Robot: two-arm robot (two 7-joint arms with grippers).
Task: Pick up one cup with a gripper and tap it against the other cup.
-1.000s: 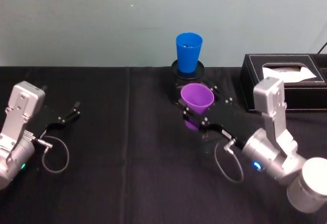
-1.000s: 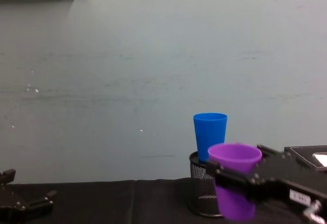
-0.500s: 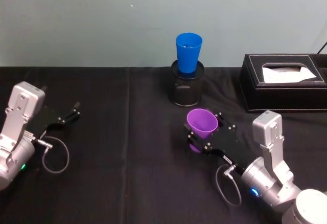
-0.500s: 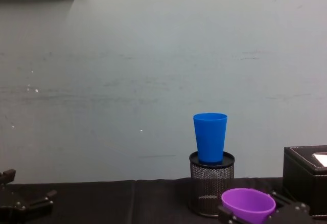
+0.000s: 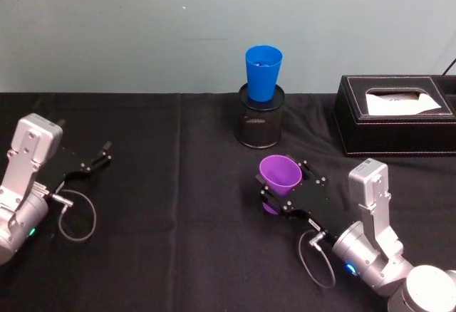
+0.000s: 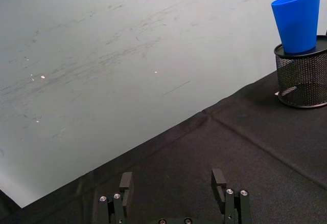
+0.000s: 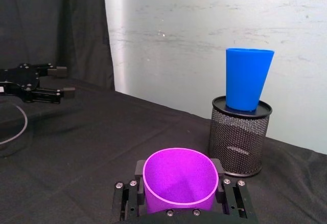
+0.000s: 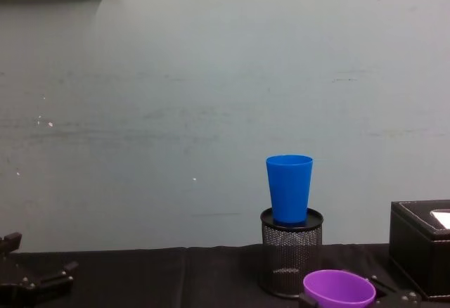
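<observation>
The right gripper (image 5: 279, 189) squeezed the purple cup (image 5: 278, 177) between its jaws, low over the black table (image 5: 178, 255). The blue cup (image 5: 263, 73) stood apart, farther back, on top of the black mesh pen holder (image 5: 259, 123). The left gripper (image 5: 97, 158) sat open at the left side.
</observation>
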